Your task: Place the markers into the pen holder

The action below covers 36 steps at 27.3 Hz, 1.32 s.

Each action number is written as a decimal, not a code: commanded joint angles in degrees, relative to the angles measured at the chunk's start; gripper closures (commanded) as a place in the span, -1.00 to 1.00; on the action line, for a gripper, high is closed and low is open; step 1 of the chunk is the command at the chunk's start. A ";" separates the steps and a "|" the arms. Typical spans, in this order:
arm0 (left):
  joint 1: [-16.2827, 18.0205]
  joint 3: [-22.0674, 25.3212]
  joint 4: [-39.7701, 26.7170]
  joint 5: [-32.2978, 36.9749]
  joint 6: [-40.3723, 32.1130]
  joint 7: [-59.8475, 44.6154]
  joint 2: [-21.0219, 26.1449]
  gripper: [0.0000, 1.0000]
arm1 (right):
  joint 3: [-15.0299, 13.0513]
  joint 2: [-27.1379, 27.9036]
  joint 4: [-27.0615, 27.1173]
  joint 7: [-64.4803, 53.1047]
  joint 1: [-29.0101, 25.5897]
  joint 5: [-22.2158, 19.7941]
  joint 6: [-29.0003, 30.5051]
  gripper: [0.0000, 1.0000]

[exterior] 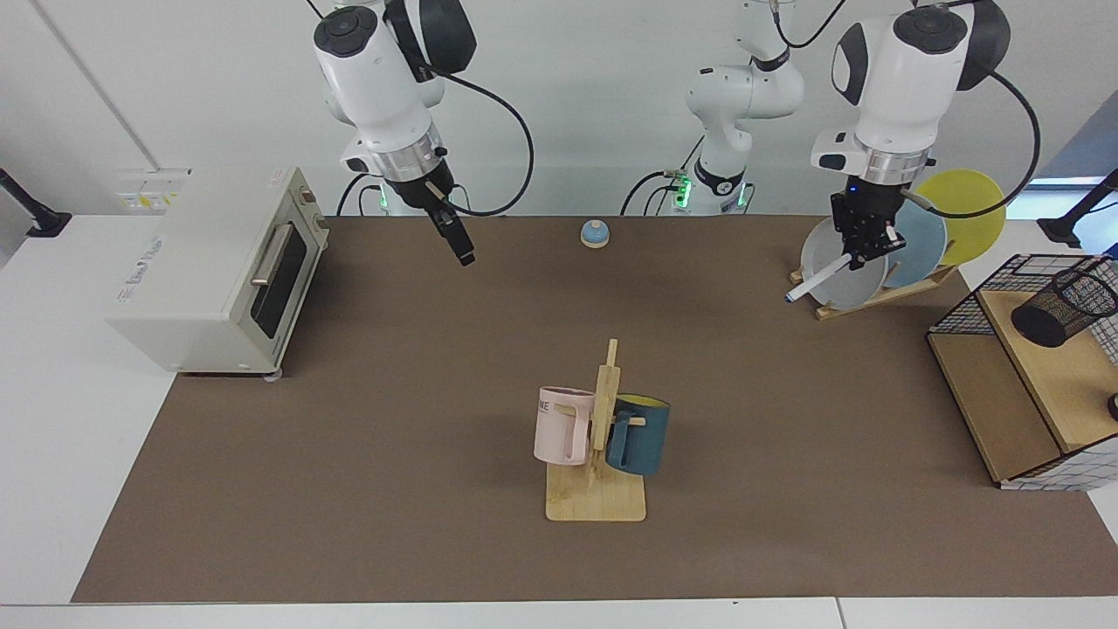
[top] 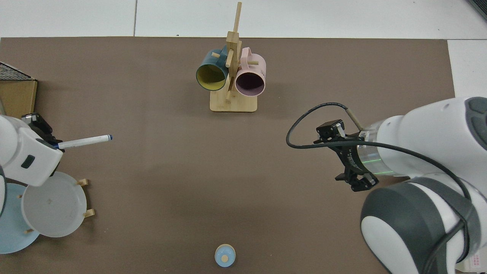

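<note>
My left gripper point(exterior: 860, 247) hangs in front of the plate rack at the facing view's right, shut on the blue end of the white marker point(exterior: 819, 277). The marker slants down and away from it, clear of the table. From above, the marker point(top: 85, 141) sticks out sideways from the left gripper point(top: 56, 145), which the arm mostly hides. The black mesh pen holder point(exterior: 1066, 306) leans on the wooden shelf of the wire basket point(exterior: 961, 307), well off to the side of the marker. My right gripper point(exterior: 461, 249) hangs open and empty near the toaster oven, also seen from above point(top: 342, 158).
A white toaster oven point(exterior: 218, 262) stands at one end of the brown mat. A wooden mug rack point(exterior: 596, 502) with a pink mug point(exterior: 559, 425) and a teal mug point(exterior: 640, 434) stands mid-table. Grey, blue and yellow plates lean in a rack point(exterior: 873, 297). A small blue knob point(exterior: 595, 233) sits near the arm bases.
</note>
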 commanded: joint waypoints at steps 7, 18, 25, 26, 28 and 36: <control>-0.06 7.34 9.96 14.88 -1.98 14.00 6.15 1.00 | 0.81 -1.26 -0.43 -27.40 -5.77 -10.64 -0.95 -1.00; 0.47 12.18 15.59 21.74 1.09 24.29 10.02 1.00 | 0.90 0.32 0.27 -57.45 -12.54 -12.58 6.78 -1.00; 0.47 14.03 17.44 29.99 3.65 24.21 11.51 1.00 | 0.81 2.42 3.16 -69.34 -13.33 -12.58 8.99 -1.00; 0.55 14.20 17.88 30.70 3.91 24.21 11.86 1.00 | 0.73 3.12 4.74 -70.57 -13.42 -12.66 8.55 -1.00; 0.64 14.73 19.46 31.84 4.70 24.21 12.83 1.00 | 0.73 4.71 7.55 -73.46 -13.59 -12.84 7.76 -1.00; 0.82 21.23 20.78 32.90 12.26 24.56 14.68 1.00 | 0.64 8.41 15.21 -75.33 -14.03 -12.40 1.26 -1.00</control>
